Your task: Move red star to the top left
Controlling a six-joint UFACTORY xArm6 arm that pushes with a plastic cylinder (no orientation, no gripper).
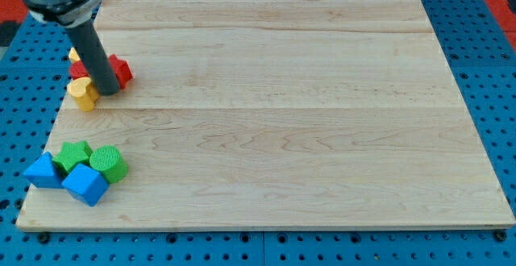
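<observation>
**Operator:** Layout, largest item first?

**Technician:** Wooden board (322, 121) on a blue perforated bench (500, 97). Dark rod (89, 52) slanting in from the view's top left. Lower-left cluster, well apart from the rod: two blue blocks (85, 184) (42, 172), green star (75, 154), green cylinder (107, 164). Upper-left cluster around the rod: yellow block (81, 93), a second yellow block (73, 55) mostly hidden, a sliver of a second red block (76, 71), and the red star (121, 70).

**Operator:** End-effector state?

**Technician:** No jaws fitted. Plain rod only, holding nothing.

**Operator:** Position of the task block?

**Technician:** Near the board's left edge, in its upper half, below the top-left corner. Left portion covered by the rod.

**Operator:** Governing relation for the next move?

**Technician:** My tip (106, 91) set at the lower-left side of the red star, between it and the lower yellow block. Touching or just beside; cannot tell which. Red star therefore up and to the view's right of the tip. Goal corner almost straight toward the view's top from the star, slightly left.

**Operator:** Consequence?

**Technician:** Judged: a push from here likely to send the star rightward as well as up. Recommended: shift the tip to the star's bottom or bottom-right side, then push toward the view's top. Risk: dragging a yellow block along.
</observation>
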